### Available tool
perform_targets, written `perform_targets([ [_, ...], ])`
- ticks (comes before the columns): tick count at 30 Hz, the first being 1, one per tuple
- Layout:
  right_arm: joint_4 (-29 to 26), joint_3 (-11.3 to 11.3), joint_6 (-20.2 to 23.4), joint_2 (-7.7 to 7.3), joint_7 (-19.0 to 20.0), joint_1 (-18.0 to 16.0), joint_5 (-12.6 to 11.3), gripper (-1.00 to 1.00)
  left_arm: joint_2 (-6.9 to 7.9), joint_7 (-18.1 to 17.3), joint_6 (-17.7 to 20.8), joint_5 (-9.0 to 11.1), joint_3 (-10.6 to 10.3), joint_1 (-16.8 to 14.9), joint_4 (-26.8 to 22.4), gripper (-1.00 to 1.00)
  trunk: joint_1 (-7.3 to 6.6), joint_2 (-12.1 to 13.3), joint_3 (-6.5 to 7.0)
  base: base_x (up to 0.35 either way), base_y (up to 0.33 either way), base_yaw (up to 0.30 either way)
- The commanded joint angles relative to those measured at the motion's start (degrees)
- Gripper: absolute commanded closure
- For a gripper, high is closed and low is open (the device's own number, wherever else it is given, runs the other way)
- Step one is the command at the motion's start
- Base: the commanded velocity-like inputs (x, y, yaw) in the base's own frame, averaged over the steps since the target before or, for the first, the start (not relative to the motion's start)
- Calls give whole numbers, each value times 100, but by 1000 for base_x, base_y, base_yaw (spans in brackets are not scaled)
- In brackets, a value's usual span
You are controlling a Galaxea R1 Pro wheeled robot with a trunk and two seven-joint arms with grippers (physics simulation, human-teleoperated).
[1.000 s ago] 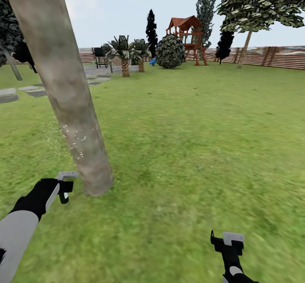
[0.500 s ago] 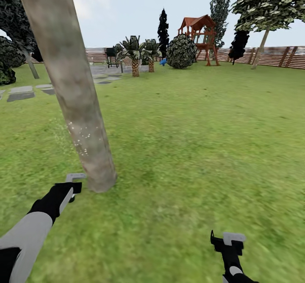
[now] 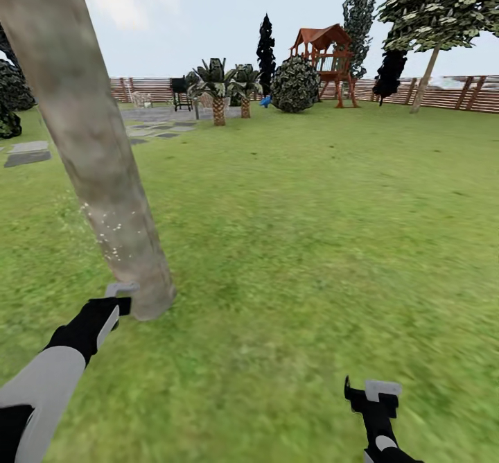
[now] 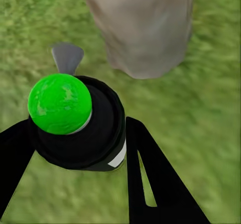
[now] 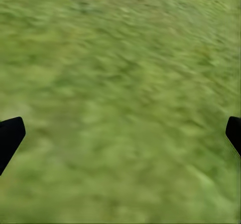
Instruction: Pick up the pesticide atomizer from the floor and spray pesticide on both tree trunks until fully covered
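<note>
Left gripper (image 4: 80,148) is clamped around the black pesticide atomizer with a green ball top (image 4: 60,103), just beside the base of the thick mottled grey-tan tree trunk (image 3: 90,144). White pesticide specks (image 3: 111,238) dot the trunk's lower bark. Right gripper (image 5: 120,133) hangs wide apart and empty over grass, well away from the trunk.

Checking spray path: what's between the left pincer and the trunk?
Nothing solid: in the left wrist view, bare grass separates the atomizer in the left pincer from the trunk.

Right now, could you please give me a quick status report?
Left claw shut on atomizer, beside tree trunk. White pesticide specks low on trunk. Right claw open, over grass. Nothing in the way.
</note>
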Motion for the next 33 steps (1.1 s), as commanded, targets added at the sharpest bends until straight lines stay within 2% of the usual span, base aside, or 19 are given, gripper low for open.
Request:
perform_targets([
  [1, 0, 0, 0, 0, 0, 0, 0, -100, -3, 107, 2, 13, -6, 0, -7, 100, 0, 0, 0, 240, -176, 5],
  [8, 0, 0, 0, 0, 0, 0, 0, -100, -37, 202, 14, 55, -8, 0, 42, 100, 0, 0, 0, 221, -189, 206],
  [14, 0, 0, 0, 8, 0, 0, 0, -100, -41, 214, 2, 57, 14, 110, 41, 100, 0, 0, 0, 34, -266, 277],
  [19, 0, 0, 0, 7, 0, 0, 0, -100, -41, 236, -287, 71, 17, 297, 49, 100, 0, 0, 0, 7, -275, 238],
  [22, 0, 0, 0, 9, 0, 0, 0, -100, -50, 243, -339, 331, 17, 323, 50, 100, 0, 0, 0, 160, -235, 31],
  [24, 0, 0, 0, 9, 0, 0, 0, -100, -55, 239, -346, 426, 14, 325, 52, 100, 0, 0, 0, 264, -156, 4],
  [27, 0, 0, 0, 23, 0, 0, 0, -100, -53, 238, -401, 436, 9, 325, 66, 100, 0, 0, 0, 294, -117, 1],
  [30, 0, 0, 0, 26, 0, 0, 0, -100, -51, 244, -774, 434, 8, 330, 127, 100, 0, 0, 0, 302, -103, 75],
  [33, 3, 0, 0, 26, 0, 0, 0, -100, -52, 246, -875, 434, 6, 329, 187, 100, 0, 0, 0, 303, -103, 254],
])
